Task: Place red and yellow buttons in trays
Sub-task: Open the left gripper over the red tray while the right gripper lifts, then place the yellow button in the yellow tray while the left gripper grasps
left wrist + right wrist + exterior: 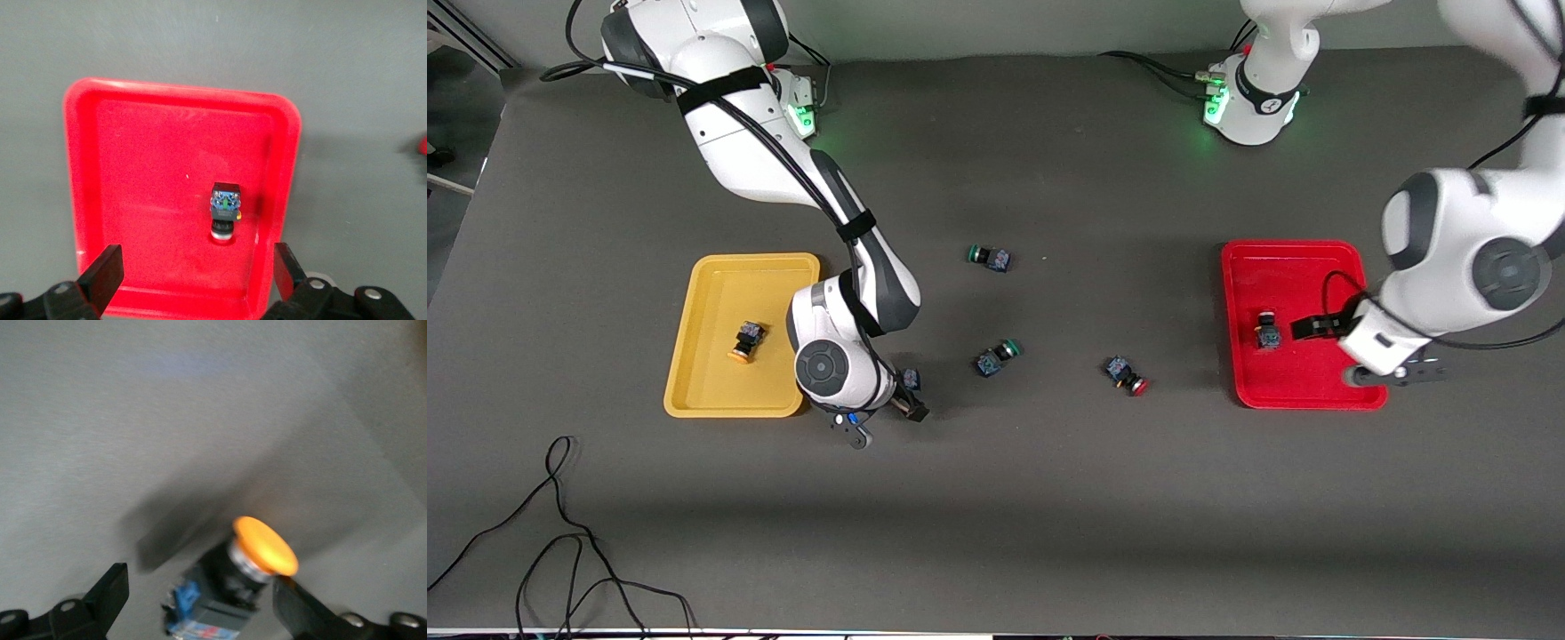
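Yellow-capped button (257, 567) between right gripper's (200, 600) spread fingers (110, 590)

You see the left gripper (193, 280), fingers spread wide, over the red tray (133, 167) holding 1 button (225, 207).

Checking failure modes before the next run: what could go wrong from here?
1. The right gripper is open around a yellow button lying tilted on the table beside the yellow tray; closing on the rounded cap may make it slip.
2. The right arm hangs over that tray's rim, so lifting could nudge the tray.
3. Two green buttons lie near the loose red button; the left gripper, open over the red tray, could grab the wrong one.
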You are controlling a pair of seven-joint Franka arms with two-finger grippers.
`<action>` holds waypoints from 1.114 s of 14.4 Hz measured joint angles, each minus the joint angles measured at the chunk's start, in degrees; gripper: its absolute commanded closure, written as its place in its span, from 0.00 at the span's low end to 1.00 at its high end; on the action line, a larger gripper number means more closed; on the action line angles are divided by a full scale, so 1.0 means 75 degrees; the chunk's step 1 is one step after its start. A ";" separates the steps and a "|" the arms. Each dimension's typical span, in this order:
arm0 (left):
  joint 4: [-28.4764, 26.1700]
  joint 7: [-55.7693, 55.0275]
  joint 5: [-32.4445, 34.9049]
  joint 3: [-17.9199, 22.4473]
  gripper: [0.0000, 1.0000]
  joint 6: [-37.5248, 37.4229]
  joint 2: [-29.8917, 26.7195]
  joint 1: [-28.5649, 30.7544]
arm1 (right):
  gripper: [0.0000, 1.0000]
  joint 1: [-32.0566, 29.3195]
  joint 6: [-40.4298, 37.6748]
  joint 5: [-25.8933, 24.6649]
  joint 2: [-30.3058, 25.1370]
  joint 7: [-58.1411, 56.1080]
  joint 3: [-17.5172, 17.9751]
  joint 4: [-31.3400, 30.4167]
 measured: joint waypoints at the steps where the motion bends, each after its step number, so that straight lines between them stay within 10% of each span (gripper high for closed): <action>1: 0.0146 -0.0031 -0.0072 -0.0052 0.00 -0.0121 -0.0054 -0.0032 | 0.00 0.0000 0.0000 0.0001 0.0010 0.0039 0.0000 -0.0069; 7: 0.0708 -0.2856 -0.0430 -0.0226 0.00 0.0353 0.0477 -0.1803 | 1.00 0.0029 0.0015 0.0018 -0.0008 0.0190 0.0027 -0.0135; 16: 0.2103 -0.7872 -0.0353 -0.0210 0.00 0.1684 0.2963 -0.3117 | 0.96 -0.0340 -0.1745 -0.0073 -0.1516 -0.1414 -0.0966 -0.0650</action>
